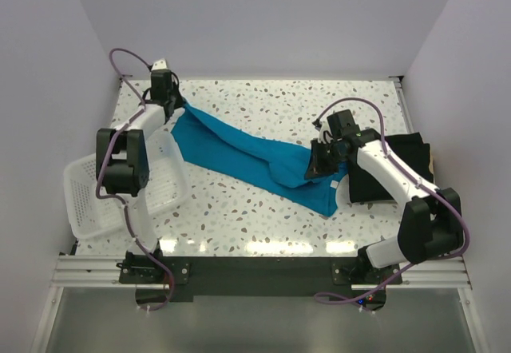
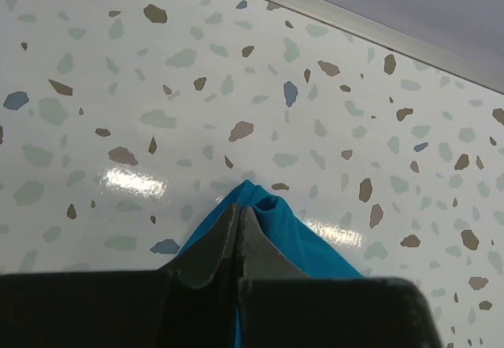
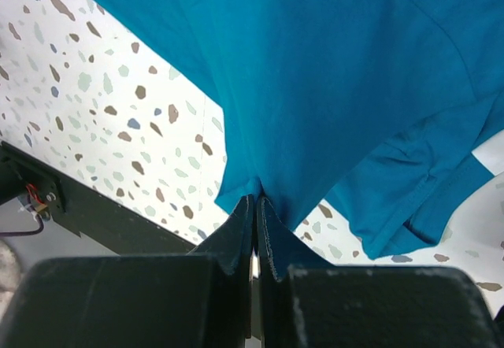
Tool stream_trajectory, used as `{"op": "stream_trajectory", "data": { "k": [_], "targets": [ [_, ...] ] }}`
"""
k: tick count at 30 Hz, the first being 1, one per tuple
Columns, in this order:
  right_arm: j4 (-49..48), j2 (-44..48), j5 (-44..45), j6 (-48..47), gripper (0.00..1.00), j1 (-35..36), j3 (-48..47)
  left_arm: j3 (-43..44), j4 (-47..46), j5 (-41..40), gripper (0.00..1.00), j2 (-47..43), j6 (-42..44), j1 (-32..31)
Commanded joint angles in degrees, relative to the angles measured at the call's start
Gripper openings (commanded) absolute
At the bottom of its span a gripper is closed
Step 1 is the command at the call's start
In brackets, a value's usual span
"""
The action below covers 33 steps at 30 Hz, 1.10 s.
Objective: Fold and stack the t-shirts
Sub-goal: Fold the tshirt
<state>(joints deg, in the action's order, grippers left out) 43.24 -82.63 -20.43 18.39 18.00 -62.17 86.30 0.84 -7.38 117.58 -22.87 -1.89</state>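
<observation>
Left tool: jaws pinched shut on one end of the teal shirt. Right tool: jaws shut on the opposite end. The shirt runs between my two tools as a long, bunched band. Its long axis goes from the far left to the near right of the surface. Each arm holds the end on its own side, so I judge the ends are already drawn apart along that diagonal and both jaws can now open to let the cloth down.

The black shirt lies just beyond the right tool, partly under that arm. The basket sits at the near left, beside the left arm.

The top view alone shows the whole band, the black shirt and the basket. I cannot tell from it whether the band's middle touches the surface. The left wrist view shows only a small peak of cloth past the fingertips, close to the far edge. The right wrist view shows cloth fanning away from the jaws, with a hemmed part hanging at lower right and the surface visible beneath it.
</observation>
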Motion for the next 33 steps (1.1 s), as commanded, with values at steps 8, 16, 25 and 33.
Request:
{"op": "stream_trajectory", "data": {
  "k": [8, 16, 25, 33],
  "targets": [
    [3.9, -0.5, -1.8, -2.1, 0.14, 0.3, 0.0, -3.1, 9.2, -10.9, 0.23, -5.9, -2.8, 1.1],
    [6.2, -0.3, 2.6, 0.4, 0.48, 0.2, -5.8, -1.0, 9.0, -7.8, 0.51, -7.6, -5.8, 0.1],
    [1.0, -9.1, 11.8, 3.0, 0.5, -0.5, -5.9, 6.8, 10.5, 5.0, 0.54, 3.0, -11.3, -1.0],
    [-4.6, -19.5, 18.0, 5.6, 0.5, -4.5, -8.8, 9.3, 14.5, 11.9, 0.54, 10.9, -15.4, -0.3]
  ]
}}
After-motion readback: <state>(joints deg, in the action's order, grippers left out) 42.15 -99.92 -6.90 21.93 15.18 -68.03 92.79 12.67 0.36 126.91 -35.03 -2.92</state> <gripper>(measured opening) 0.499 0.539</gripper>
